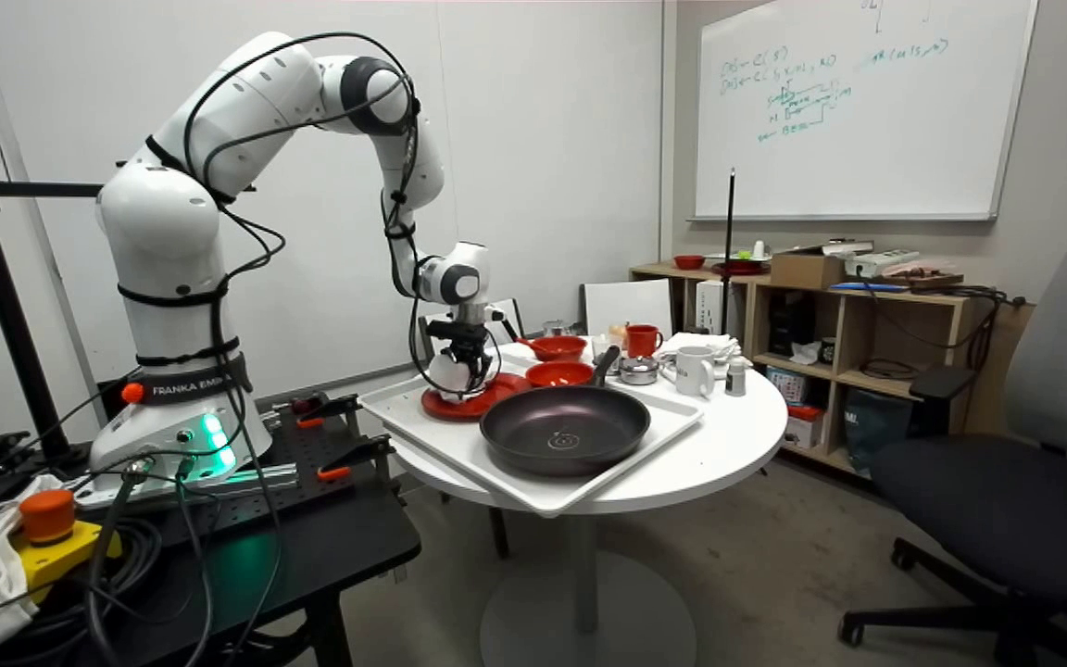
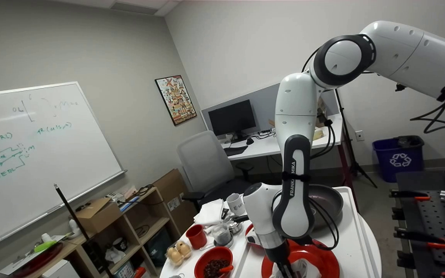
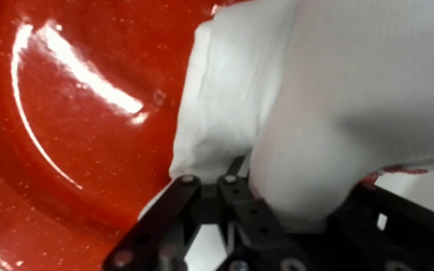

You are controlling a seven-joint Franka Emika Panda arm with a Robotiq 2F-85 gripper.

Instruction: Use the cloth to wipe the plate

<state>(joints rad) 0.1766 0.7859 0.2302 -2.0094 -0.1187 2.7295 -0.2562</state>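
The red plate [image 1: 508,387] lies on the white tray, toward the robot's side. My gripper [image 2: 287,272] points down over it, shut on the white cloth [image 2: 308,268]. Folds of the cloth [image 1: 447,371] hang down onto the plate in both exterior views. From the wrist, the cloth [image 3: 322,86] bulges up between the finger linkages and hides the fingertips. Left of it shows the shiny bare inside of the plate [image 3: 89,150], with small light specks on its surface. Part of the plate is covered by the cloth.
Beside the plate on the tray [image 1: 677,419] sits a large black pan [image 1: 563,428], its handle toward the far side. A smaller red bowl [image 1: 559,373] is behind the pan. Another red bowl [image 2: 213,256], a red mug [image 1: 644,340] and a white mug [image 1: 695,371] stand farther back.
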